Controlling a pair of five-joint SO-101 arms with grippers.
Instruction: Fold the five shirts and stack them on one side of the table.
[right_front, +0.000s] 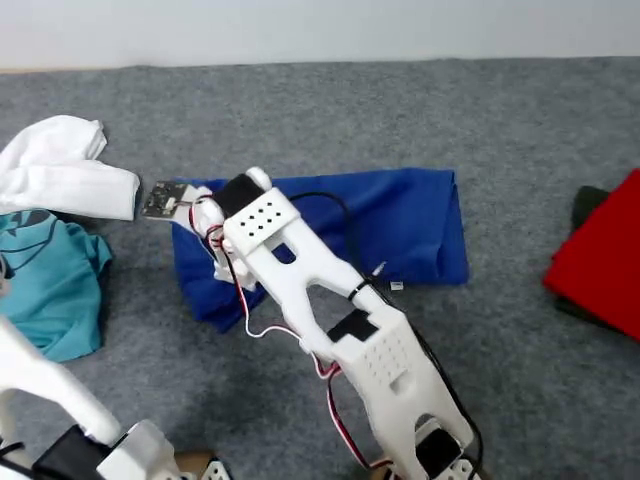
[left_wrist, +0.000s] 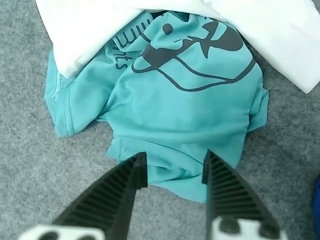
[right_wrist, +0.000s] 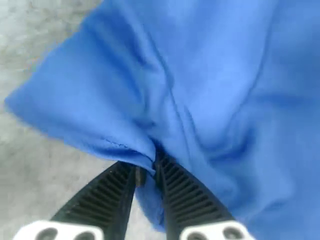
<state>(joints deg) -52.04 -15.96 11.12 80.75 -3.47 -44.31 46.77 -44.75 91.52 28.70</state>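
Note:
A blue shirt (right_front: 400, 230) lies partly folded in the middle of the grey table. My right gripper (right_front: 205, 225) sits at its left end, shut on a fold of the blue shirt (right_wrist: 225, 75); in the right wrist view the cloth is pinched between the right gripper (right_wrist: 147, 165) tips. A teal printed shirt (right_front: 50, 280) lies crumpled at the left edge, with a white shirt (right_front: 60, 170) just behind it. My left gripper (left_wrist: 174, 157) hangs open above the teal shirt (left_wrist: 185, 115), near its hem, holding nothing. The white shirt (left_wrist: 90, 25) overlaps the teal one.
A red shirt (right_front: 605, 260) lies at the right edge on top of a dark garment (right_front: 590, 205). The left arm's white link (right_front: 40, 385) crosses the bottom left corner. Bare grey table (right_front: 520, 380) stretches along the front right and the back.

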